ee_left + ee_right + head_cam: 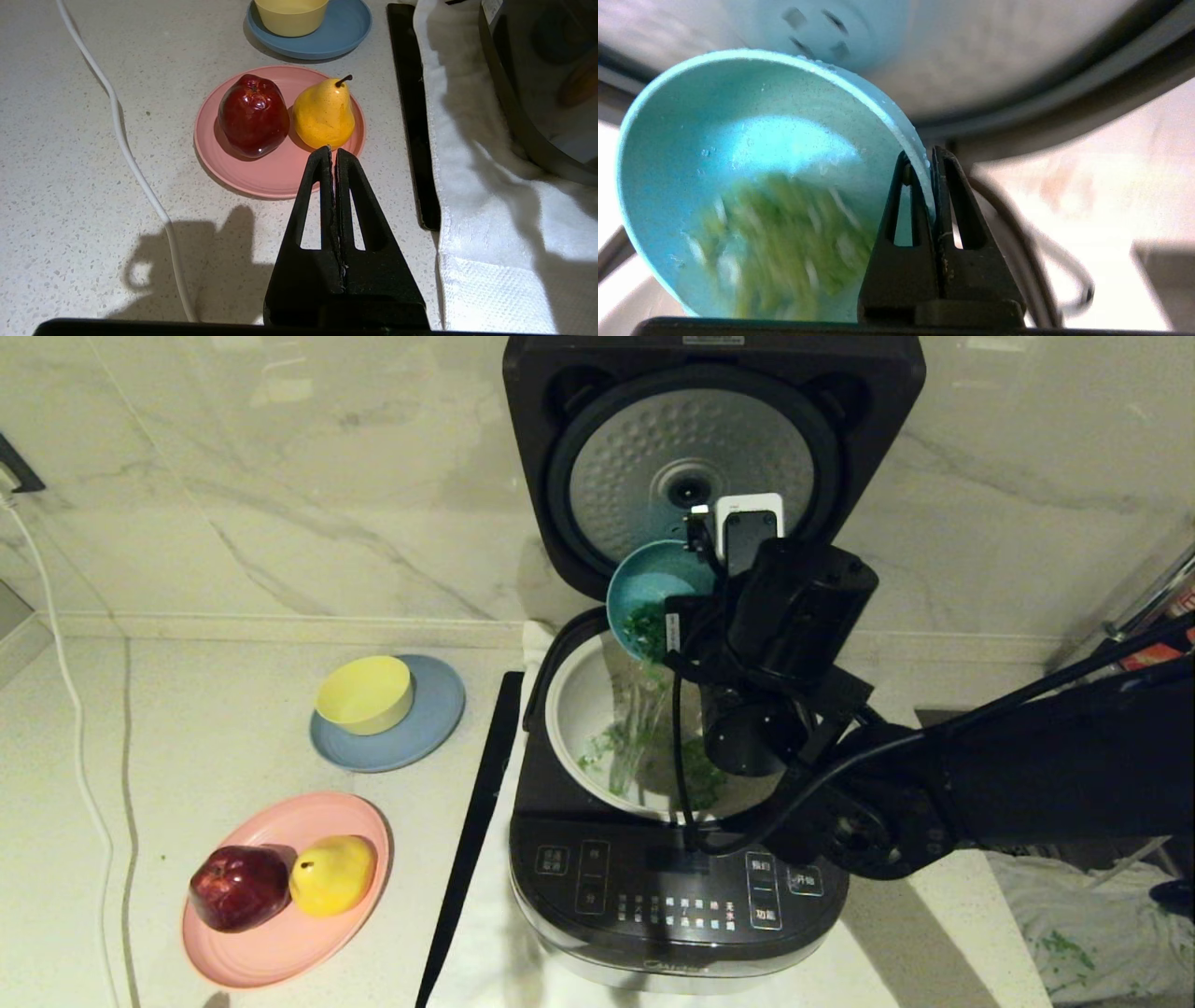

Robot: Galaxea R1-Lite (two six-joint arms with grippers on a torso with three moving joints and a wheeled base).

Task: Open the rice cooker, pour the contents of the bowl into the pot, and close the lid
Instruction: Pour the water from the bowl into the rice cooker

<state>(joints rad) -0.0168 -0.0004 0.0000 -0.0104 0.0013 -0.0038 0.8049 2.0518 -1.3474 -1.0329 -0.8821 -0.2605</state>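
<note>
Bowl (656,586) hangs tilted over the pot (583,709), its rim pinched by the right gripper (930,186); left gripper (333,156) pressed together, idle above the counter (70,186).

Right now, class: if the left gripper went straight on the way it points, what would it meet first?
Probably the yellow pear on the pink plate: the left gripper, jaws shut, points at it. Depth is unclear, so it might touch the plate's near rim first.

My counter (187,709) is pale speckled stone. On it lie a white cable (65,681), a blue plate (411,733), a pink plate (280,933), a black strip (476,821) and a white towel (490,210) under the rice cooker (672,905).
</note>
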